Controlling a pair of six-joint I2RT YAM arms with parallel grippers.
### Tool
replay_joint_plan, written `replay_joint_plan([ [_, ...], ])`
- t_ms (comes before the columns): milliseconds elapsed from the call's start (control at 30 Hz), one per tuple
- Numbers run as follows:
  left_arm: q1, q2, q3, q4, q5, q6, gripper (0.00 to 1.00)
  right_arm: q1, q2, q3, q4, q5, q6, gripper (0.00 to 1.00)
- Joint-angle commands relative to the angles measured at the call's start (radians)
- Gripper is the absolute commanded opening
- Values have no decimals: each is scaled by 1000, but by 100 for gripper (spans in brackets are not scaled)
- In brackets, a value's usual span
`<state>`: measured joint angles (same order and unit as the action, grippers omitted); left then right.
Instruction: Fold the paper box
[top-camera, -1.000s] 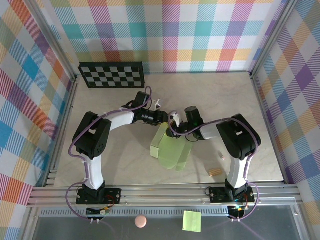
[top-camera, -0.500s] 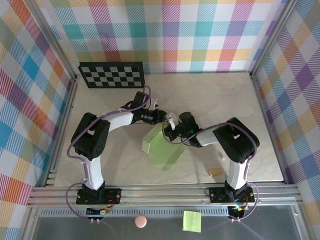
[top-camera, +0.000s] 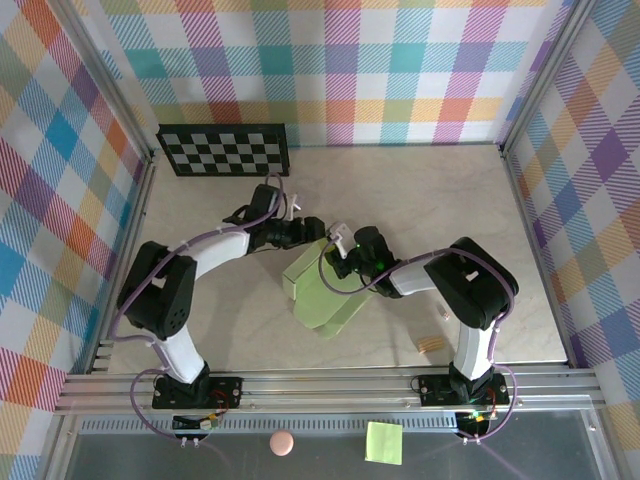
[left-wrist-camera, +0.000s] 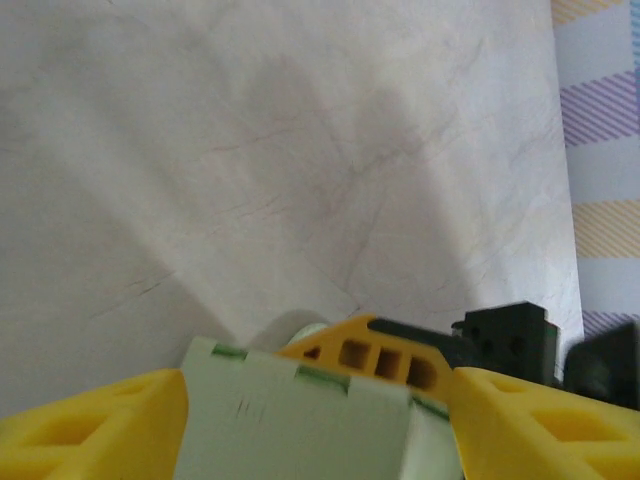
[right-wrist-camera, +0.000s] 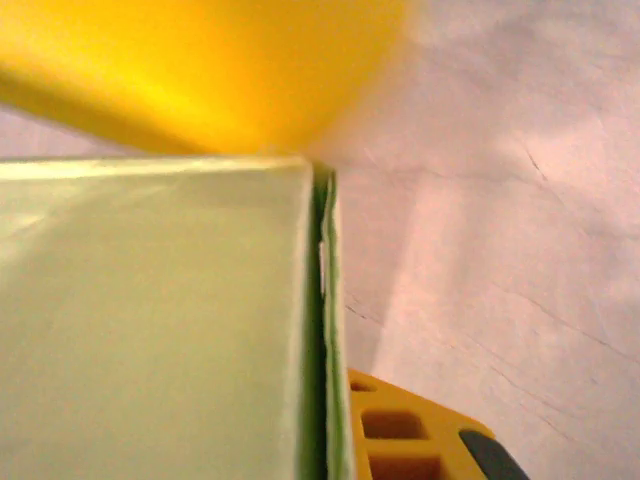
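You have the paper box (top-camera: 322, 292) on the table (top-camera: 450, 190) between the two arms, its walls already raised into a rough sleeve and its near corner pointing back toward the arm bases. Both grippers work at the box's far edge. That looks deliberate: one anchors the shape while the other is free to deal with a flap.

The right gripper (top-camera: 347, 262) sits at the far right of the box with its jaws closed. In its wrist camera a doubled edge of card runs straight up to its yellow finger, so I judge it is pinching that wall to stop the box springing flat. The left gripper (left-wrist-camera: 320, 425), at the box's far edge just beyond it, has its jaws apart. A tabbed flap lies between your two yellow fingers with a gap on one side, so you are straddling the flap, not clamping it. That flap is probably what needs tucking next, and thin card will likely buckle if you push it off-square.

The table is pale, marbled and matte, with fine scratches showing up close. Nearer than the box, past the metal rail (top-camera: 320, 385), lie a small sticky note (top-camera: 384, 441) and a pink round thing (top-camera: 283, 443). To the right of the box sits a small tan piece (top-camera: 430, 344). Beyond the box a checkerboard (top-camera: 224, 150) leans at the back, and plaid walls (top-camera: 380, 70) close in the space.
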<state>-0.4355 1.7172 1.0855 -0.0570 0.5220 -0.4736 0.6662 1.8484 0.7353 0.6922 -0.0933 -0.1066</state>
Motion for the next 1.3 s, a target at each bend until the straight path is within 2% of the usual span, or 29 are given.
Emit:
replay_joint_plan([
  [0,27,-109,2,-32,4,31,71,-3,9,-6,-85,-22,-34,0],
  [133,65,-129,-9,-134,-35,77,72,-4,11,-1,-97,-33,-35,0],
  [300,71,-59,-6,-214,-10,118,58,-2,17,8,-111,-17,-28,0],
  [467,70,6,-17,-238,61,117,51,-2,33,9,-83,-30,-4,11],
  [733,60,71,-2,-231,117,119,46,-3,63,25,-38,-25,35,18],
  [1000,16,143,24,-196,182,115,43,11,67,42,-11,81,51,1],
  [1200,-14,168,33,-192,208,116,43,54,84,77,-39,262,84,0],
  [1267,-17,175,30,-186,217,113,42,68,89,87,-53,281,88,0],
])
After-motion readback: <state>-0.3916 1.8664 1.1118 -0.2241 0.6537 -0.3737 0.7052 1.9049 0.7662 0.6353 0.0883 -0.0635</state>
